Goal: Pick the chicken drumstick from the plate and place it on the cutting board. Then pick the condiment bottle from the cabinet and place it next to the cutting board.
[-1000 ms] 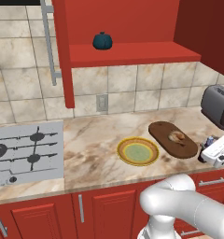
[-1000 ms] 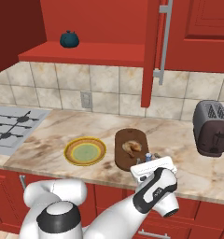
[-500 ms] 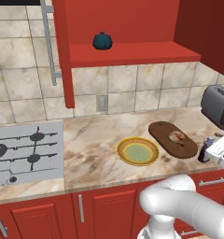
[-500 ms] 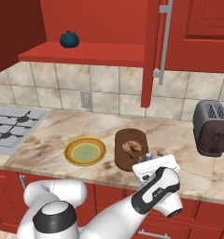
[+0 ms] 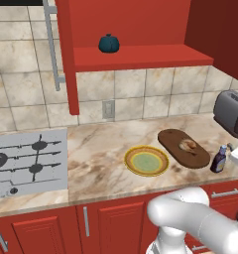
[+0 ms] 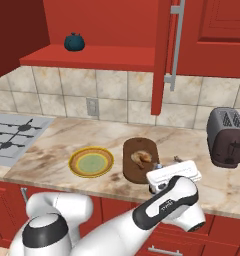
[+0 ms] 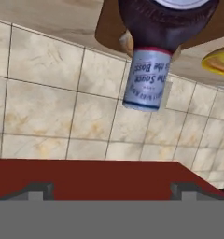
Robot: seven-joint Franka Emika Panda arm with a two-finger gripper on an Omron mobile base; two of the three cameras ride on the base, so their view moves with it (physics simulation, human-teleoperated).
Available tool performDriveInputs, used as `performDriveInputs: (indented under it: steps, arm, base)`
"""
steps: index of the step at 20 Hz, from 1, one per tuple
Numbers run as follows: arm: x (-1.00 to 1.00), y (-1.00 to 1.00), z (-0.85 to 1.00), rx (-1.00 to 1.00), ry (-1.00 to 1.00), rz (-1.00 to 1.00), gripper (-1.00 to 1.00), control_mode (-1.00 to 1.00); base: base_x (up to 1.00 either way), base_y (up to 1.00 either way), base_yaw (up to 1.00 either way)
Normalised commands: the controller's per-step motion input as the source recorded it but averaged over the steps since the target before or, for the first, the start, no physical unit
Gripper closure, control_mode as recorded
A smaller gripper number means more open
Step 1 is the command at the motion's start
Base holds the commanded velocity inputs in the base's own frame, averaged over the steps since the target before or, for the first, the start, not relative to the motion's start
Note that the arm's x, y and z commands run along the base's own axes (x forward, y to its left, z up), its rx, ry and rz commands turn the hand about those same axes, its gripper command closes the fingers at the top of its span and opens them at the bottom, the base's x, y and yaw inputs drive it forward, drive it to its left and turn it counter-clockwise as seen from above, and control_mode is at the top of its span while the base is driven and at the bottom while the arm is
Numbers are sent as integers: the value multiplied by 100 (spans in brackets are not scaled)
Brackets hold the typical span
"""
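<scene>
The condiment bottle (image 5: 219, 158) stands upright on the counter just right of the cutting board (image 5: 183, 148). The chicken drumstick (image 5: 188, 145) lies on that board. The plate (image 5: 146, 160) sits bare to the board's left. My gripper (image 5: 235, 155) hovers right of the bottle, open and apart from it. In the hand view, which is rolled over, the bottle (image 7: 151, 60) fills the upper middle. My gripper (image 7: 112, 190) holds nothing between its spread fingertips (image 7: 37, 189). The cabinet shelf (image 5: 141, 57) is above the counter.
A teal pumpkin-shaped object (image 5: 109, 43) sits on the cabinet shelf. A toaster (image 5: 232, 113) stands at the counter's far right, behind my hand. The stove (image 5: 27, 161) takes the left end. Red drawers and doors run below the counter edge.
My hand has drawn back a little to the right, away from the bottle, with its jaws opening slightly wider. The bottle stays standing by the board.
</scene>
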Motion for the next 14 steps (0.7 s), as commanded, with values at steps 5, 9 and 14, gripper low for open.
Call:
performDriveInputs:
  steps: [5, 9, 14]
  arm:
    - [-51, -27, 39, 0, 0, 0, -100, -100]
    - [-62, -37, 44, 0, 0, 0, -100, -100]
    - [-43, -23, 81, 0, 0, -1, -100, -100]
  base:
    - [0, 0, 0]
    - [0, 0, 0]
    - [0, 0, 0]
